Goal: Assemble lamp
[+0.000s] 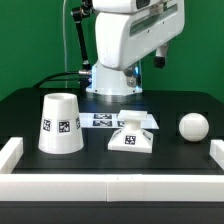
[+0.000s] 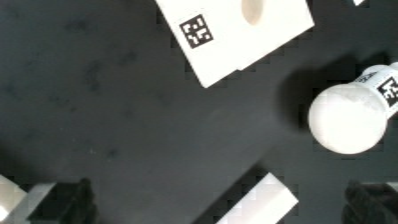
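On the black worktop (image 1: 100, 160), three white parts stand apart in a row. The shade (image 1: 60, 125) is towards the exterior view's left, resting on its wide end with tags on its side. The base (image 1: 131, 136) lies flat in the middle with a tag facing the camera. The bulb (image 1: 193, 125) sits towards the exterior view's right, near the base but not touching it. The marker board (image 1: 100, 119) lies just behind the base, in front of the arm (image 1: 125, 40), which rises at the back of the worktop. A white rail (image 1: 110, 190) edges the front.

In the wrist view the fingers (image 2: 63, 203) are spread wide, with nothing between them and only worktop and the end of a white rail below. The bulb and a tagged corner of the base lie beyond them, untouched.
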Controlling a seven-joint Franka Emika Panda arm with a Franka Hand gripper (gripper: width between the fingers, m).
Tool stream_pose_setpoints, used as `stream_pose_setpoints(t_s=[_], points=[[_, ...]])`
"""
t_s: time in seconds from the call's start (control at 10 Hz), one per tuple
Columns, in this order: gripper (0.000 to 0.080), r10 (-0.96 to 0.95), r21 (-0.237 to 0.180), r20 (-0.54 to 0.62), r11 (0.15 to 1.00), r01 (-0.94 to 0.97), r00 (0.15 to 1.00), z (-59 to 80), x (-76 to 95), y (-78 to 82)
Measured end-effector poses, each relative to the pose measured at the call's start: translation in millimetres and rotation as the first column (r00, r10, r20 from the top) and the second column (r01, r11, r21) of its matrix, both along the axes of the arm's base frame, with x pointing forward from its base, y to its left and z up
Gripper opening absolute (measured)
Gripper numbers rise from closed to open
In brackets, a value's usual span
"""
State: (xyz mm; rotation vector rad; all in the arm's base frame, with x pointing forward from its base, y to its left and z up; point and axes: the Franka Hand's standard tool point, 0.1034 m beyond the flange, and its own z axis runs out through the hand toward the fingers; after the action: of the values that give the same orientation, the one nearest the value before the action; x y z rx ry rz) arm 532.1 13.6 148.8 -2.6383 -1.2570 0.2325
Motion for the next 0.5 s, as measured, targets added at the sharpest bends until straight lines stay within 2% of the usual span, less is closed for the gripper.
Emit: stream_pose_setpoints(t_s=[0.5], points=[[0.0700, 0.000, 0.002, -0.014, 1.000, 0.000, 1.000, -0.9, -1.1, -0.9]])
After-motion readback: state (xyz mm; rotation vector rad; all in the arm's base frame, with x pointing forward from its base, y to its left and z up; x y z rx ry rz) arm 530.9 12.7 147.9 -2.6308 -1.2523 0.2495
